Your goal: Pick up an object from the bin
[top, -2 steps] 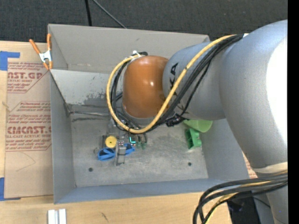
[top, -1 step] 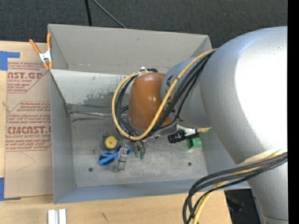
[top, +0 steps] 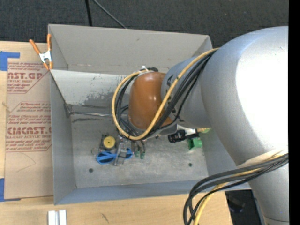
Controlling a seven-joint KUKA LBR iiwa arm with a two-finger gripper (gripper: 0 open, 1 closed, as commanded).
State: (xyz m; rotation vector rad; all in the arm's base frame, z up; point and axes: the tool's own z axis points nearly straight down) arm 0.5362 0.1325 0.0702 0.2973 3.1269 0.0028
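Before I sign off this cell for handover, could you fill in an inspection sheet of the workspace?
Surface: grey metal bin, floor scuffed.
Job's things: blue plastic piece left of centre, beside the hand; yellow disc just behind it.
Clutter: green block and black piece under the arm at right; small green bit near the hand.
Hand: low at the blue plastic piece's right end; grip cannot be told.
Cables: yellow and black cables loop round the orange wrist cover.
Surroundings: dark floor behind the bin.

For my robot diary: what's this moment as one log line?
claw low by blue thing | yellow disc beside | green block apart
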